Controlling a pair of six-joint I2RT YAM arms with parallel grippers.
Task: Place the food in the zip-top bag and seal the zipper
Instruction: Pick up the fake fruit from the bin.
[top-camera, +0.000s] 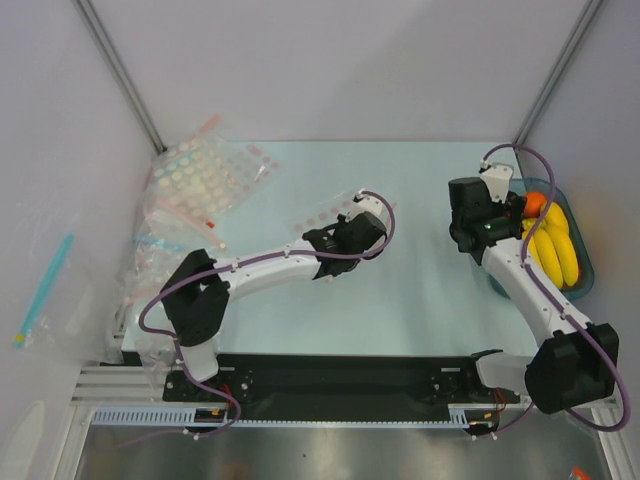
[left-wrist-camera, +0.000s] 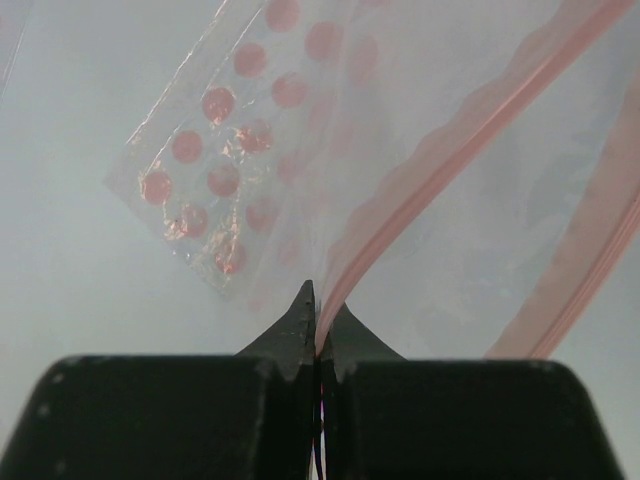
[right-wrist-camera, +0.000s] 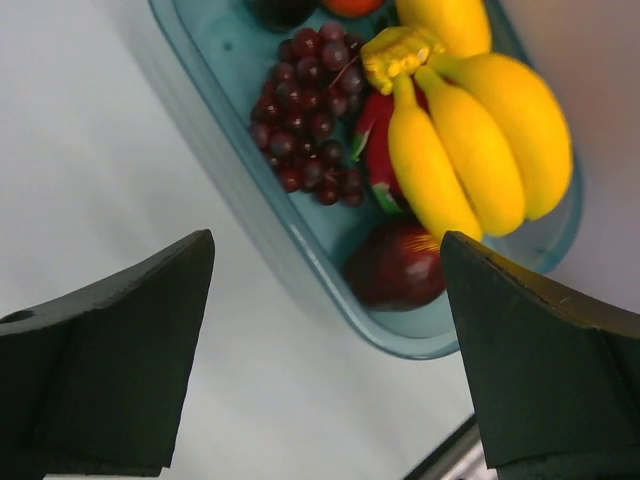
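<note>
The clear zip-top bag (left-wrist-camera: 455, 215) lies in mid-table (top-camera: 322, 214), printed with pink dots. My left gripper (left-wrist-camera: 318, 303) is shut on its pink zipper (left-wrist-camera: 430, 170), the strip running up between the closed fingers. The food sits in a teal tray (right-wrist-camera: 250, 190) at the right: a yellow banana bunch (right-wrist-camera: 470, 130), dark grapes (right-wrist-camera: 310, 110), a dark red fruit (right-wrist-camera: 400, 265), an orange fruit (top-camera: 536, 204), and a red-and-green fruit (right-wrist-camera: 378, 150) half hidden under the bananas. My right gripper (right-wrist-camera: 325, 240) hangs open and empty over the tray's near rim, just left of the tray (top-camera: 468, 228).
A heap of other clear bags (top-camera: 200, 185) covers the back left corner. One bag with a blue strip (top-camera: 45, 290) lies against the left wall. Slanted metal posts (top-camera: 120, 70) stand at both back corners. The tray (top-camera: 585, 270) sits against the right wall.
</note>
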